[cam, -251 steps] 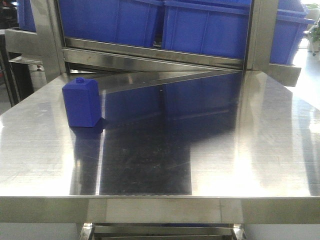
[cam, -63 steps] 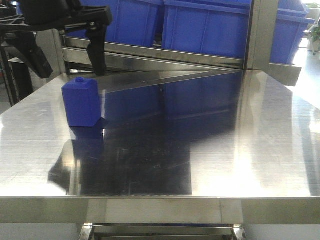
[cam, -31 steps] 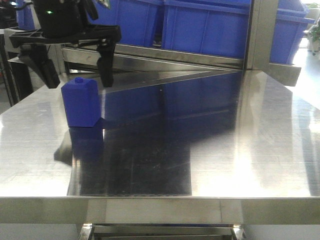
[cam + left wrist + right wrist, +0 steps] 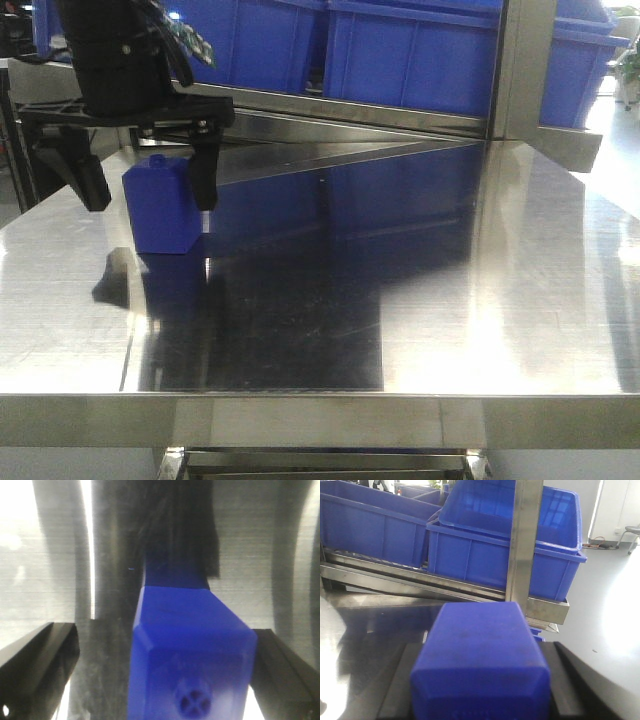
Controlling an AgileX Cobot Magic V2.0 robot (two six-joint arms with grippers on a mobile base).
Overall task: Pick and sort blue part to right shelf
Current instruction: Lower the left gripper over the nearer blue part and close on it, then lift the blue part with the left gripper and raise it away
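Misalignment is judged the chief hazard: the blue part (image 4: 166,212) stands upright on the steel table (image 4: 420,300), near its left rear corner, and is straddled by the left gripper (image 4: 150,195), whose jaws are spread wide with nothing held. One finger (image 4: 204,175) is seen just beside the part's side face while the other (image 4: 85,175) is kept well apart, so on closing the part would probably be pushed, twisted or tipped on the slick steel before it is pinched. If it is clamped at the sloped shoulders rather than the square body, it could be squeezed out. The right gripper (image 4: 485,649) appears clamped on a wider blue block (image 4: 477,625), so a swing toward the right shelf (image 4: 330,112) and its blue bins (image 4: 410,55) might bring the two arms together. No brand, label or legible writing is found; only a moulded cross in the part's round cap (image 4: 194,702) can be made out.
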